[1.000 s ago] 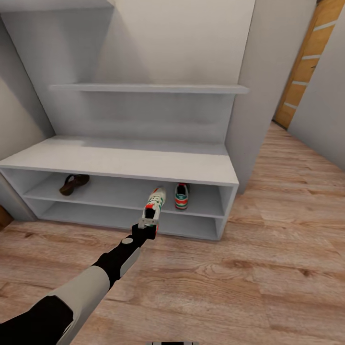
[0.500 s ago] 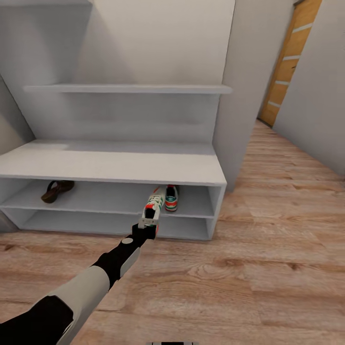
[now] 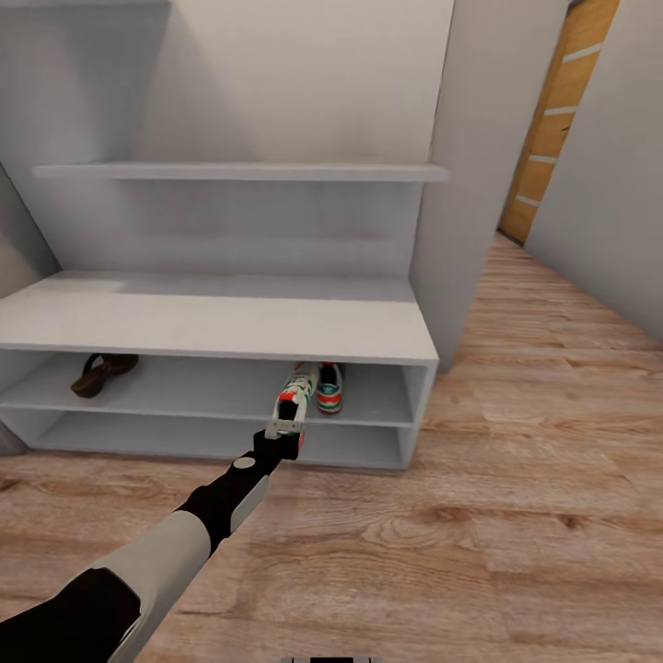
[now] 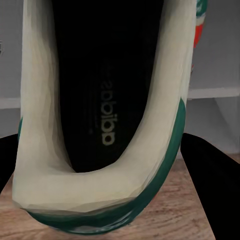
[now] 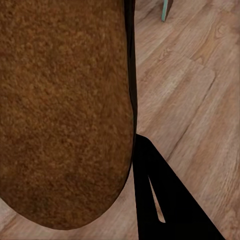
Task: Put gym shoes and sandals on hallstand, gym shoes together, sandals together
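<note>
My left gripper (image 3: 284,431) is shut on the heel of a white gym shoe (image 3: 296,394) with green and red trim. Its toe points into the upper tier of the pale-grey hallstand (image 3: 221,322). In the left wrist view the gym shoe (image 4: 100,100) shows its dark inside between the black fingers (image 4: 210,180). The second gym shoe (image 3: 329,387) stands on that tier just to the right. One brown sandal (image 3: 103,373) lies at the tier's left end. My right gripper (image 5: 120,150) is shut on the other sandal (image 5: 60,110), its tan-brown footbed over the corridor floor (image 5: 190,80).
A grey wall panel (image 3: 451,184) rises at the hallstand's right end, with a wooden door (image 3: 552,120) further down the corridor. The back panel carries an upper shelf (image 3: 239,171). Wood-plank floor (image 3: 516,516) spreads in front and to the right.
The camera has shifted, so the hallstand sits further left in the picture. The left arm and its shoe keep their place in the view, now closer to the shelved gym shoe.
</note>
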You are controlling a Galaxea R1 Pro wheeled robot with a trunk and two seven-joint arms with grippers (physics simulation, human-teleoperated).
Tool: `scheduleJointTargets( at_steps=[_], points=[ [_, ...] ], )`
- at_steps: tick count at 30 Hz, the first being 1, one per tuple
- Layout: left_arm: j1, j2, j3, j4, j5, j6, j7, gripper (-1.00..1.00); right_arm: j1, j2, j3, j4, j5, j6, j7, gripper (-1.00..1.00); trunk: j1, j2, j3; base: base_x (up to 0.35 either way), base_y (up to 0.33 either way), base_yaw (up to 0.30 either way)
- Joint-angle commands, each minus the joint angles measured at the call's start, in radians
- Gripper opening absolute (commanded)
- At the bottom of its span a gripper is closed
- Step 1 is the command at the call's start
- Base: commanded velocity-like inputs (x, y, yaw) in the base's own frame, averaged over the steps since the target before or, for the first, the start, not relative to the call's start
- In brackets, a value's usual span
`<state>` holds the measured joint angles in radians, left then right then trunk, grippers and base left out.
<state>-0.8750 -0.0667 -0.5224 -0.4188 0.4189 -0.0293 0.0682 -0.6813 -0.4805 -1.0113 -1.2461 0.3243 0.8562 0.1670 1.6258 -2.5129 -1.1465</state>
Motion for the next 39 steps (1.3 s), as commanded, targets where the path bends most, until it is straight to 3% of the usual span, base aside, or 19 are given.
scheduleJointTargets(
  at_steps=[1, 39],
  points=[
    [-0.001, 0.001, -0.008, 0.000, 0.008, -0.003, 0.007, -1.00, -0.001, 0.000, -0.001, -0.001, 0.007, 0.004, 0.006, -1.00, 0.000, 0.000, -0.001, 0.102, 0.167, 0.000],
    [-0.001, -0.001, -0.008, -0.001, 0.008, -0.001, 0.009, -1.00, -0.001, 0.000, -0.001, -0.001, 0.007, 0.005, 0.006, -1.00, 0.000, 0.000, -0.001, 0.114, 0.018, 0.000]
  ],
)
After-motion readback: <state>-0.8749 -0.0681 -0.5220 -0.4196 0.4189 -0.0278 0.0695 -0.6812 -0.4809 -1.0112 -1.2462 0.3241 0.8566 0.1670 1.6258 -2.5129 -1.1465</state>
